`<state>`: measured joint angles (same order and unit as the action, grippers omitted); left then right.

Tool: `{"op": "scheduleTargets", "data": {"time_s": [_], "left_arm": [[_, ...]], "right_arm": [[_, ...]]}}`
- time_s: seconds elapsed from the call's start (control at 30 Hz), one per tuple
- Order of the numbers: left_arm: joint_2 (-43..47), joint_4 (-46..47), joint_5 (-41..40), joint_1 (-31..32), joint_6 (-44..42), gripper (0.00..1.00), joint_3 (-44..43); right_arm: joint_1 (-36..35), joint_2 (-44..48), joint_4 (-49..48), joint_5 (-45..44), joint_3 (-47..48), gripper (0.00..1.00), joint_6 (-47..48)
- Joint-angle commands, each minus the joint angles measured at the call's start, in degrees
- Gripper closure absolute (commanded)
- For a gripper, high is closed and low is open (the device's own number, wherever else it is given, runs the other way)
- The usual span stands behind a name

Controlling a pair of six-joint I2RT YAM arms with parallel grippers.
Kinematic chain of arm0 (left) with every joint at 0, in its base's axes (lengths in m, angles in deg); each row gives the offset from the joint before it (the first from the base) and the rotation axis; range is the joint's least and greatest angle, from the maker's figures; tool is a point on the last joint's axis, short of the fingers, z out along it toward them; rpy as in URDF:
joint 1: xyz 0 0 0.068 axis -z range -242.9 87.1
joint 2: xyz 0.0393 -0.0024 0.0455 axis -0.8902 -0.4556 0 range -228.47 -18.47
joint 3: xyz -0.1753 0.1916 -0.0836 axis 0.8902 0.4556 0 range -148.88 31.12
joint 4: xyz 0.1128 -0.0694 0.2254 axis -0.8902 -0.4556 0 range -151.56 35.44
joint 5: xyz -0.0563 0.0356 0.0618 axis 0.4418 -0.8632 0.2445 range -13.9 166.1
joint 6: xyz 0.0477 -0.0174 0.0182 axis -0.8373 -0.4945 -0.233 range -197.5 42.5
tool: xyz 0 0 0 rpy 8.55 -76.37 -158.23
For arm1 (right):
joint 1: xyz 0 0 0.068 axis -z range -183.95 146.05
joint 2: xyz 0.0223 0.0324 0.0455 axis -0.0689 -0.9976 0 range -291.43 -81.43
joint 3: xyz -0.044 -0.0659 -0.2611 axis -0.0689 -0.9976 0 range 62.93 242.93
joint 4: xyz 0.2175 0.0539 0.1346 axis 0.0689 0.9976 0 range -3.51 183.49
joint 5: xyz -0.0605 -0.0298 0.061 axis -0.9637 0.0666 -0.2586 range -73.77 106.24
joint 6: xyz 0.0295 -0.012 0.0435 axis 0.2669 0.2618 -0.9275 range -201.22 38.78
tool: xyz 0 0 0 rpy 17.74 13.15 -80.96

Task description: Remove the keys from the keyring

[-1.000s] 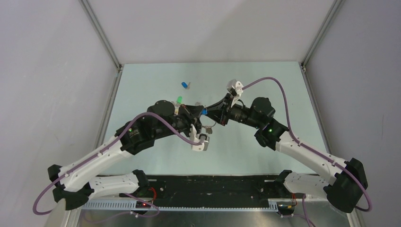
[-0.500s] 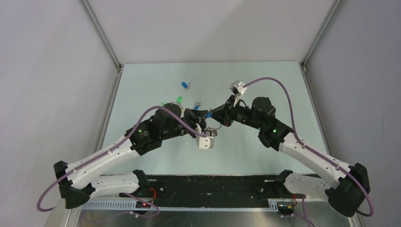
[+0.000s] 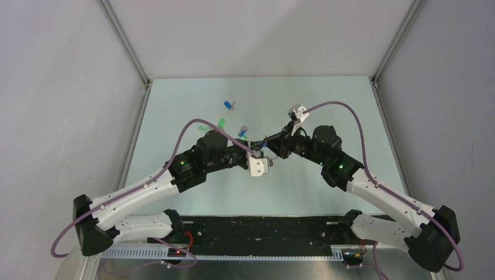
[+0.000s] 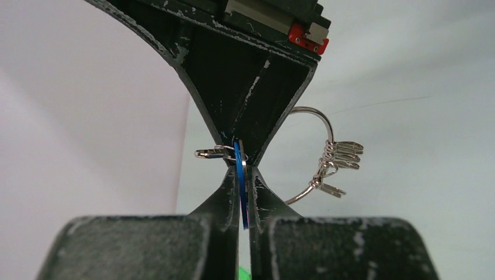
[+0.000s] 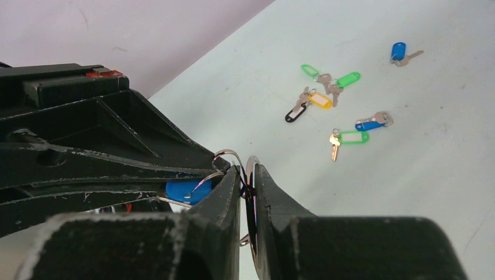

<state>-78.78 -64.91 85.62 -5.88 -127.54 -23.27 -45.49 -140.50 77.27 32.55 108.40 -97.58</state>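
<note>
Three cameras: one high behind me, one on each wrist.
The top view looks down from afar on the whole bench [image 3: 327,105]. Each wrist camera peers closely along its own fingers, my left end effector [image 4: 240,175] facing my right end effector [image 5: 248,169]. Both views share the keyring [image 4: 309,109] and the blue-capped key [image 5: 184,189] at my tips.

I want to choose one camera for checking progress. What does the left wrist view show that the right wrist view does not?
Only left wrist: the silver keys bunched on the keyring. Only right wrist: loose tagged keys lying on the table. Both: the blue-capped key pinched in the left hand, tip to tip with the right hand.
</note>
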Motion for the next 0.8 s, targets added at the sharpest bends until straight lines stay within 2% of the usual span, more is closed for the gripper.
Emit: {"op": "scheduleTargets", "data": {"time_s": [0.0, 0.1, 0.2, 0.33, 0.43, 0.5, 0.53, 0.63, 0.67, 0.7, 0.73, 0.77], "left_arm": [[-0.1, -6.1, 17.0, 3.2, 6.1, 1.00, 1.1], [1.2, -5.7, 17.0, 3.2, 4.4, 1.00, 1.2], [1.7, -5.6, 17.7, 3.2, 3.6, 1.00, 2.0], [1.7, -5.6, 17.6, 2.8, 4.8, 1.00, 2.7], [1.8, -5.6, 18.3, 2.0, 6.6, 1.00, 2.7], [1.6, -5.0, 17.8, -0.2, 10.7, 1.00, 1.8], [1.3, -2.9, 17.6, -1.3, 17.6, 1.00, 1.4], [-2.0, 0.6, 17.7, -10.8, 34.9, 1.00, -1.7], [-3.6, 2.2, 16.7, -12.5, 43.1, 1.00, -1.9], [-4.6, 3.2, 14.3, -15.9, 46.3, 0.98, -1.7], [-6.6, 5.1, 13.2, -17.5, 53.6, 0.95, -1.4], [-7.9, 6.2, 12.4, -20.8, 59.0, 0.95, -0.9]], "right_arm": [[0.5, 2.1, -16.2, -15.4, 1.2, 1.00, 3.5], [1.3, 3.0, -14.5, -19.4, 1.2, 1.00, -1.4], [3.0, 3.9, -13.2, -19.8, 1.3, 1.00, -10.1], [3.7, 6.0, -12.0, -21.8, 1.3, 1.00, -16.3], [4.6, 7.9, -11.1, -21.9, 1.3, 1.00, -17.6], [4.9, 8.4, -11.4, -21.0, 1.3, 1.00, -15.4], [5.0, 8.5, -10.8, -21.0, 1.3, 1.00, -13.7], [4.9, 9.3, -7.8, -23.5, 1.3, 1.00, -8.7], [5.0, 9.6, -6.0, -25.5, 1.3, 1.00, -7.6], [5.1, 10.3, -5.1, -26.8, 1.3, 1.00, -5.9], [5.2, 10.8, -3.5, -28.9, 1.3, 1.00, -5.2], [5.6, 11.6, -2.0, -29.8, 1.3, 1.00, -3.7]]}}
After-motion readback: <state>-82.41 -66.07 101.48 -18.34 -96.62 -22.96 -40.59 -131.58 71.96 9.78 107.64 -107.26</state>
